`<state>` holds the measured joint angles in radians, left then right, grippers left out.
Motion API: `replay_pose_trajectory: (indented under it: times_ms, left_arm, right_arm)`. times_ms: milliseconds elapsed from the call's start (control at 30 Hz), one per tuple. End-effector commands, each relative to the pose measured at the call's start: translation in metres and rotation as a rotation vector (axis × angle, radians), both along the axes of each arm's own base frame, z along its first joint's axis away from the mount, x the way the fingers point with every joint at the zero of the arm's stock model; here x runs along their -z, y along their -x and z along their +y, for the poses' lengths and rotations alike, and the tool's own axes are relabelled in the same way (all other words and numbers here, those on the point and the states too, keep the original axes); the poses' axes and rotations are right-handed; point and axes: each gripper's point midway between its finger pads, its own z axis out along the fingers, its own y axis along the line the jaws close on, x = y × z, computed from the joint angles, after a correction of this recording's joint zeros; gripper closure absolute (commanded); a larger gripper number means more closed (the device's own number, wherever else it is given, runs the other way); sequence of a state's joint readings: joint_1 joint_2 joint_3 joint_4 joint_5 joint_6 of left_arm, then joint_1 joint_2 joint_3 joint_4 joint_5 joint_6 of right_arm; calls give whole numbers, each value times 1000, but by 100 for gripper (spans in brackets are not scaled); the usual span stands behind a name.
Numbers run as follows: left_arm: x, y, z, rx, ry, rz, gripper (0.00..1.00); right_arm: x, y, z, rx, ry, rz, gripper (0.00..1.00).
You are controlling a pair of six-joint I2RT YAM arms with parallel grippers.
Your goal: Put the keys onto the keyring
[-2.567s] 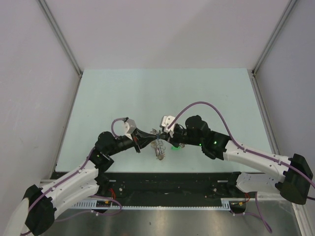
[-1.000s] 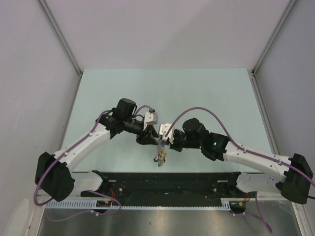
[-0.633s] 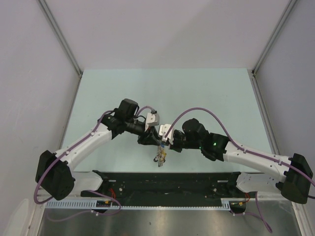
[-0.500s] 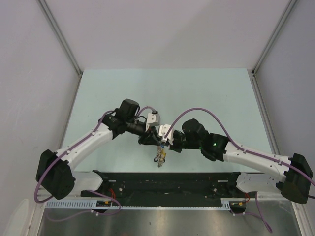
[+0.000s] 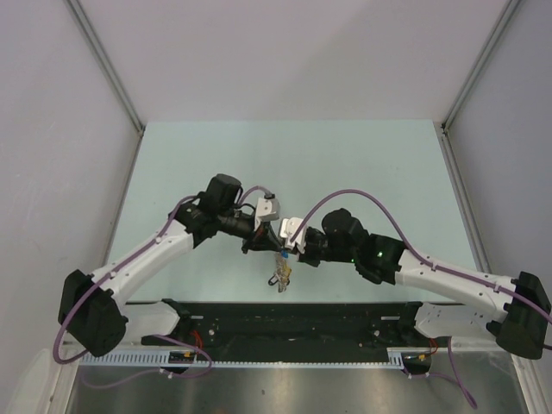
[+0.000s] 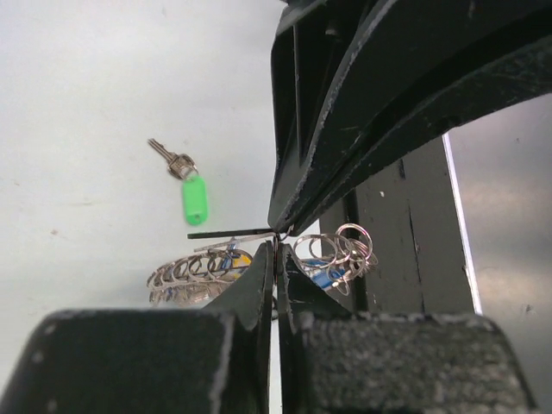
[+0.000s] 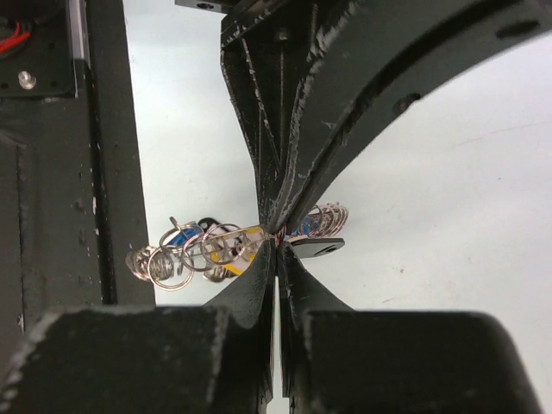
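The right tool (image 7: 276, 248) is pinched shut on the keyring (image 7: 185, 255), which hangs just below its tips. The left tool (image 6: 276, 248) meets it tip to tip, closed, its hold unclear.

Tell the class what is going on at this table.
The left tool and right tool meet tip to tip over the table. The right one is shut on the keyring, which hangs there with coloured keys among its loops. The left one is shut at the same spot; what it pinches is unclear. One green-tagged key lies loose on the table.
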<state>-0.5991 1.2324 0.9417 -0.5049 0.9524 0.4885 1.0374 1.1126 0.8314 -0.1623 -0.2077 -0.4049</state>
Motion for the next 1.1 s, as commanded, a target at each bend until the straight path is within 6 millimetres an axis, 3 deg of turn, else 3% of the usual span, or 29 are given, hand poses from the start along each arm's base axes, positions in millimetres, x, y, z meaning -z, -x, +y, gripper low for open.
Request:
replay_pose_trajectory:
  times_ms: [0,300,433,600,767,800,833,900,1067]
  left_arm:
    - [-38,-16,3,-98,119,-88,100]
    - [-97,-32,5,-316,368,-135,100]
    - [-113,-32,6,-386,463,-113,100]
    - [-135,-26,2,-430,585,-162,100]
    - [-123,-30,6,-555,671,-138,100]
    - [-131,-29,8,-564,725,-152,100]
    - [-122,-31,12,-610,740,-133,100]
    - [-127,-26,13,-615,791,-146,100]
    - [-110,-21,16,-626,782,-126,99]
  right_arm:
    - [-39,-9,-2,39,-72,-70,100]
    - [-39,-5,4,19,-86,-63,100]
    - [-37,-4,9,15,-100,-59,100]
    - [-54,-3,18,9,-205,-79,100]
    - [-63,-7,22,26,-260,-93,100]
    - [-61,-8,23,33,-266,-88,100]
    - [-60,-9,23,34,-271,-90,100]
    - [-63,-10,25,45,-294,-95,100]
    - [-68,-16,21,53,-302,-129,100]
